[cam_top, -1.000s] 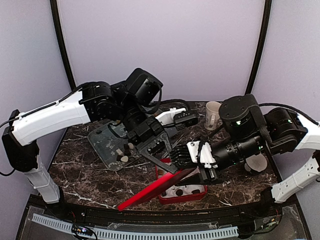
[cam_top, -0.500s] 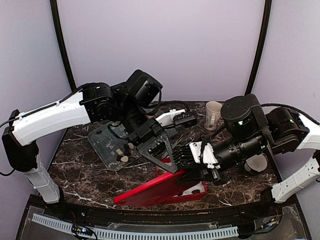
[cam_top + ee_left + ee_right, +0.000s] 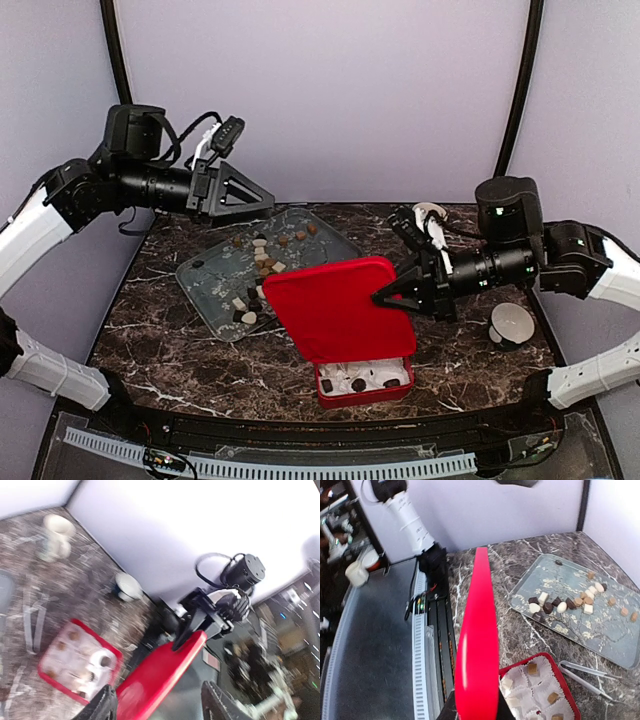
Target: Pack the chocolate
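The chocolate [image 3: 262, 258] lies as small dark, tan and cream lumps on a glass tray [image 3: 215, 282], also seen in the right wrist view as the chocolate [image 3: 560, 603]. A few pieces sit in the white paper cups of the red box [image 3: 365, 381] near the front edge. My right gripper [image 3: 393, 291] is shut on the right edge of the red lid [image 3: 338, 308], which is held tilted above the box. From the right wrist the lid [image 3: 478, 645] is edge-on. My left gripper [image 3: 243, 196] hangs high at the back left, open and empty.
A cream mug [image 3: 428, 214] stands at the back right, partly behind my right arm. A white bowl [image 3: 510, 322] sits at the right. Clear tongs [image 3: 585, 675] lie between box and tray. The table's front edge has a black rail [image 3: 300, 440].
My left gripper has let go of the lid, opened and swung up to the back left. My right gripper has closed on the lid and turned it so that its broad face shows in the top view.
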You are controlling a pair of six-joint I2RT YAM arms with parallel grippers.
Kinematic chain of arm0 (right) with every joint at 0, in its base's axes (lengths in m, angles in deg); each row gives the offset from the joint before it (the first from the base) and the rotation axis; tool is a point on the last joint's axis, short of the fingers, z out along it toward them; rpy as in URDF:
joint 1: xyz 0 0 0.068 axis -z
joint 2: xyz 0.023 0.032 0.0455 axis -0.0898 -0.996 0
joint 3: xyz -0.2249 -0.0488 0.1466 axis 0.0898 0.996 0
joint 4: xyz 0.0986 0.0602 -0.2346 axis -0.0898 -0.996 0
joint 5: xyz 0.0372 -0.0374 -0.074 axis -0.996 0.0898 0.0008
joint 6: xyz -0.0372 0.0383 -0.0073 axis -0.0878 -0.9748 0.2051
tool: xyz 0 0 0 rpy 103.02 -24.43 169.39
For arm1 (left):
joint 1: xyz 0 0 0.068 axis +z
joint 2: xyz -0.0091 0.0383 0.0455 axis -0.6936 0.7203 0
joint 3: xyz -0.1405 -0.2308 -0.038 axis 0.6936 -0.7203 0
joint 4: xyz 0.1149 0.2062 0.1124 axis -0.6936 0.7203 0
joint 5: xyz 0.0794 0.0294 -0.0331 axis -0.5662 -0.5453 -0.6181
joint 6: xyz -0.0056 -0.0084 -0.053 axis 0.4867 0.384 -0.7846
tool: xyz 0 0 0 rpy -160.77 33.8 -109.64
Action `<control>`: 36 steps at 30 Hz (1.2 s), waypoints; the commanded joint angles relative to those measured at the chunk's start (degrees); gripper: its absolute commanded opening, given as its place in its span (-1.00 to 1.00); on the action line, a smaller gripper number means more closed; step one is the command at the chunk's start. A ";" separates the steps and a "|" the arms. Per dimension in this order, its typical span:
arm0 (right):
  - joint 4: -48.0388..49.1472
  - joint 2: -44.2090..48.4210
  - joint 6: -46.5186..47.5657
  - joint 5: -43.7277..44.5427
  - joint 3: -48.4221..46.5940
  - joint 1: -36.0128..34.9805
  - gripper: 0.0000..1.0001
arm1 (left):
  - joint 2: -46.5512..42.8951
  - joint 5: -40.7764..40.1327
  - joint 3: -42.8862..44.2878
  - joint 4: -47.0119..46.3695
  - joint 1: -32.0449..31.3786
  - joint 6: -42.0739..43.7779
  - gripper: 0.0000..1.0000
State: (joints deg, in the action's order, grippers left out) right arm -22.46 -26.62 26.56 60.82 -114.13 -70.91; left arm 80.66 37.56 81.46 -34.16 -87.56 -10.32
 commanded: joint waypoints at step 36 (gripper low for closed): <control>29.10 -11.92 -49.11 -36.24 24.00 27.84 -0.87 | -16.63 -29.40 -50.38 -22.58 -14.37 -19.76 0.09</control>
State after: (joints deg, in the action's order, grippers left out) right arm 7.26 -39.36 -25.09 26.77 -90.26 -44.95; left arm 65.54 8.60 35.84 -50.08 -99.95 -26.03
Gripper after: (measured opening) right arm 0.100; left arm 0.544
